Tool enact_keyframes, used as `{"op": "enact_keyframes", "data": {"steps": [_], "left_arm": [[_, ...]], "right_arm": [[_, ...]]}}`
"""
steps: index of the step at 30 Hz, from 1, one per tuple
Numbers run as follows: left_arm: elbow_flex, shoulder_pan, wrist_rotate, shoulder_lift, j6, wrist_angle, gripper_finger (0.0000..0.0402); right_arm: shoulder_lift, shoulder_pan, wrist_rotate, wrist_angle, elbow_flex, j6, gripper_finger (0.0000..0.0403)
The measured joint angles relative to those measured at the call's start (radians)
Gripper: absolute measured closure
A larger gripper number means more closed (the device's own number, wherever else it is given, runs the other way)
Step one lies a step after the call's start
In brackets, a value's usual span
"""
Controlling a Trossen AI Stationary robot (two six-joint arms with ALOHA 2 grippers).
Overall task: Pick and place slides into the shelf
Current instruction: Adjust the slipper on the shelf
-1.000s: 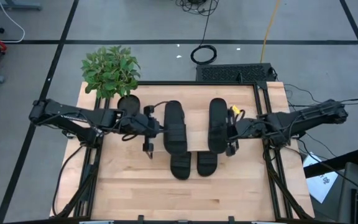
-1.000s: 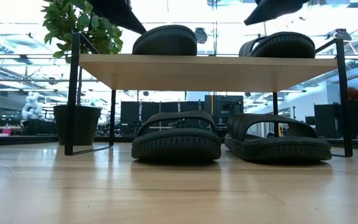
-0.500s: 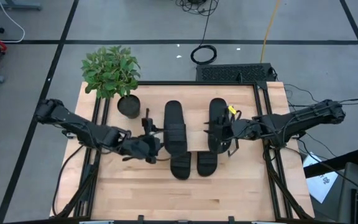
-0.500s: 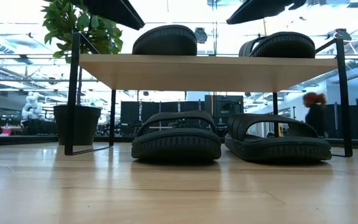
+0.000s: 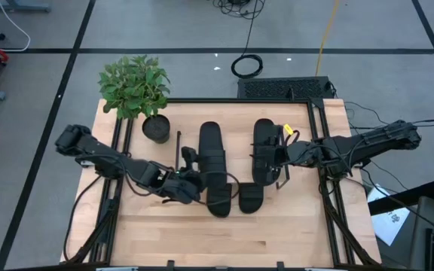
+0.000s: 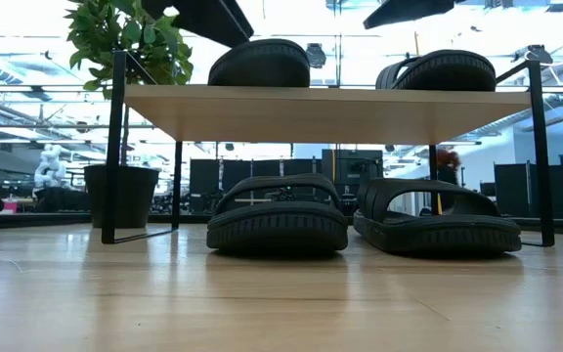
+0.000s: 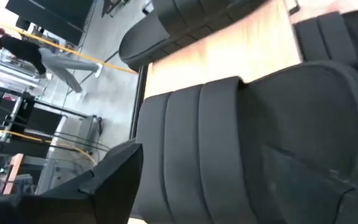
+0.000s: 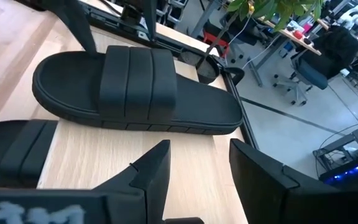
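A pale wooden table (image 5: 224,233) fills the centre of the high view on a grey floor, with a potted plant (image 5: 135,88) at its upper left. Two slides (image 5: 211,153) lie on the shelf (image 6: 330,103) top and two (image 6: 278,217) beneath it. The left gripper (image 5: 189,173) and the right gripper (image 5: 268,156) both stand spread, empty, beside the top pair.

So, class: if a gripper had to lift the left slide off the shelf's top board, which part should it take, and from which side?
Probably the wide ribbed strap of the left slide, from above. The slide lies flat on the shelf top, strap arched clear of the sole, so one finger could slip under. The right slide lies apart from it, leaving room to descend.
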Motion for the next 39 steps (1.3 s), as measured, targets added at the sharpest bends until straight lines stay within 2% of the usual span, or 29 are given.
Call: {"op": "enact_keyframes", "data": {"steps": [7,17,22,34,39], "left_arm": [[0.018,0.031,0.046,0.042,-0.026,-0.070,0.0128],[0.018,0.037,-0.031,0.053,-0.013,-0.081,0.0160],[0.018,0.035,-0.034,0.053,0.026,-0.082,0.0187],[0.018,0.016,-0.020,0.053,0.070,-0.080,0.0341],[0.018,0.014,-0.021,0.053,0.087,-0.080,0.0388]], "right_arm": [[0.000,0.001,-0.002,-0.021,0.000,0.027,0.0247],[0.000,0.001,-0.002,-0.026,0.000,0.028,0.0248],[0.000,0.009,-0.002,-0.027,0.000,0.028,0.0248],[0.000,0.047,-0.003,-0.027,0.000,0.028,0.0248],[0.000,0.047,-0.003,-0.032,0.000,0.033,0.0248]]}}
